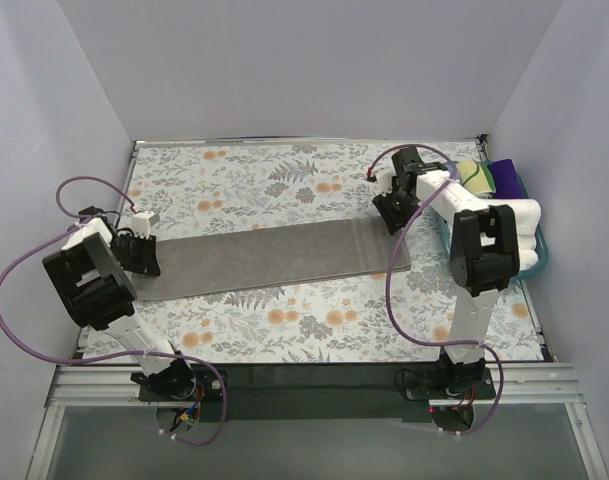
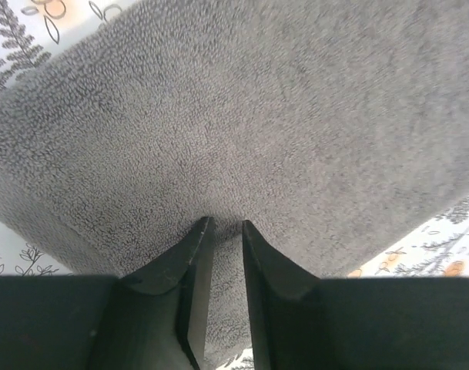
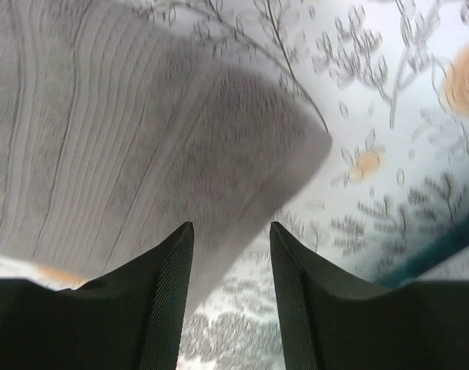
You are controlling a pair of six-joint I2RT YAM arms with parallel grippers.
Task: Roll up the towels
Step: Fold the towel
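The plain grey-brown terry towel [image 1: 274, 258] crosses mid-frame. Beneath, the white tabletop covering [image 1: 284, 180] carries grey ferns and orange blooms.

No text, label, brand, number or sign can be read in any view. The grey towel [image 1: 274, 257] is seen plain, and the counter covering [image 1: 284, 180] is printed only with leaves and flowers.

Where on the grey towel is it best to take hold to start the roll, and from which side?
Probably pinch a short end edge of the grey towel, coming in from beyond that end. It lies flat and long, so only its edges offer purchase, and rolling lengthwise starts there.
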